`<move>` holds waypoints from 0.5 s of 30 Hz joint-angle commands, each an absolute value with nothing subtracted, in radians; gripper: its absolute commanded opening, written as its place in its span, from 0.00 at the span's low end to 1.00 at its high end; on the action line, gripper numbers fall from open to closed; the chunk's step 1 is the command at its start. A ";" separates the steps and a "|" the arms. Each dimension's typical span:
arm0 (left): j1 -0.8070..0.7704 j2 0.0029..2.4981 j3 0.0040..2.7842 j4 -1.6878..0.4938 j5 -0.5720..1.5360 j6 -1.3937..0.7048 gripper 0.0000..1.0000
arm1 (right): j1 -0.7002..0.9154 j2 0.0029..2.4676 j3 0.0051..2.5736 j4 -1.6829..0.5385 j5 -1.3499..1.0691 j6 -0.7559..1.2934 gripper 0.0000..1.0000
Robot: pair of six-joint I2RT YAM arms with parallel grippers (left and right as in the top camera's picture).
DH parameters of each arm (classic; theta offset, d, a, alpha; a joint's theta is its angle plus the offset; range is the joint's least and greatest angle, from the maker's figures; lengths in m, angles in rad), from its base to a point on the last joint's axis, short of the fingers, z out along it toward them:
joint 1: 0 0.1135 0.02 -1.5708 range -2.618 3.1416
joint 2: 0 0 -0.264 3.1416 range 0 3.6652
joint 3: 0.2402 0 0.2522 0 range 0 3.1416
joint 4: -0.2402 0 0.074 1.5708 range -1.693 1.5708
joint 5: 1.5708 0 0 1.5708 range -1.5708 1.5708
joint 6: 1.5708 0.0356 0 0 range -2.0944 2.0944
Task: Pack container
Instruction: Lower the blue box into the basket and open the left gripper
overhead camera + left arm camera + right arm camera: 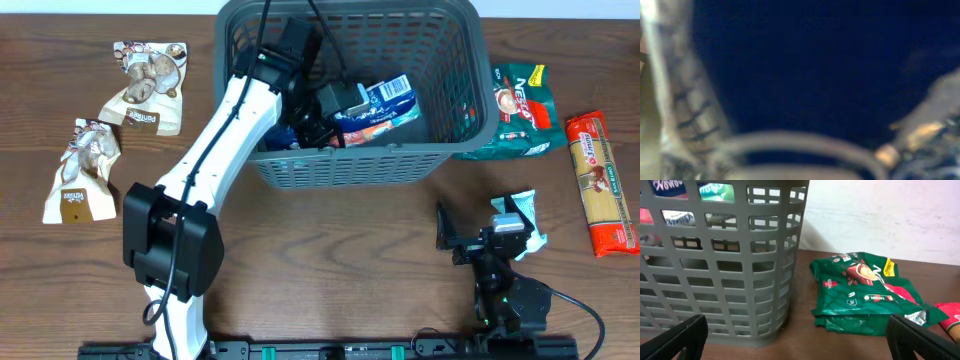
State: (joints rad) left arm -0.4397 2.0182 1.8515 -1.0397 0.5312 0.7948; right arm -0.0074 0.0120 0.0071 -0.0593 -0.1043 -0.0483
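The dark grey lattice basket (pixel 452 60) stands at the back centre of the table. My left arm reaches down into it, and the left gripper (pixel 318 112) sits high inside, right against a blue packet (pixel 385 105) that lies tilted in the basket. The left wrist view is blurred and filled with dark blue, so its jaws cannot be read. My right gripper (pixel 480 238) is open and empty well above the table in front of the basket's right corner. Its wrist view (pixel 800 342) shows the basket wall (pixel 725 280) at left and a green coffee packet (pixel 860 292) at right.
The green coffee packet (pixel 520 110) lies right of the basket, and a red pasta packet (pixel 602 182) lies at the far right. A white and teal packet (pixel 524 212) lies beside the right gripper. Two mushroom snack packets (pixel 148 85) (pixel 84 170) lie at the left.
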 commanded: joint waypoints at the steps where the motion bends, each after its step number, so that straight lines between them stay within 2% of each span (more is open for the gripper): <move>1: -0.438 2.022 1.834 -1.024 0.537 0.815 0.06 | -0.014 0.006 0.006 -0.064 -0.102 -0.060 0.99; 11: -0.440 2.024 1.823 -1.008 0.537 0.811 0.07 | -0.014 0.006 0.006 -0.064 -0.102 -0.060 0.99; 12: -0.440 2.024 1.823 -1.008 0.537 0.809 0.14 | -0.014 0.006 0.006 -0.064 -0.102 -0.060 0.99; 13: -0.440 2.024 1.823 -1.008 0.537 0.807 0.29 | -0.014 0.006 0.006 -0.064 -0.102 -0.060 0.99; 15: -0.440 2.024 1.823 -1.008 0.537 0.799 0.79 | -0.014 0.006 0.006 -0.064 -0.102 -0.060 0.99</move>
State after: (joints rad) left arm -0.4397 2.0201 1.8221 -1.0100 0.5232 0.7979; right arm -0.0074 0.0120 0.0071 -0.0593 -0.1040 -0.0486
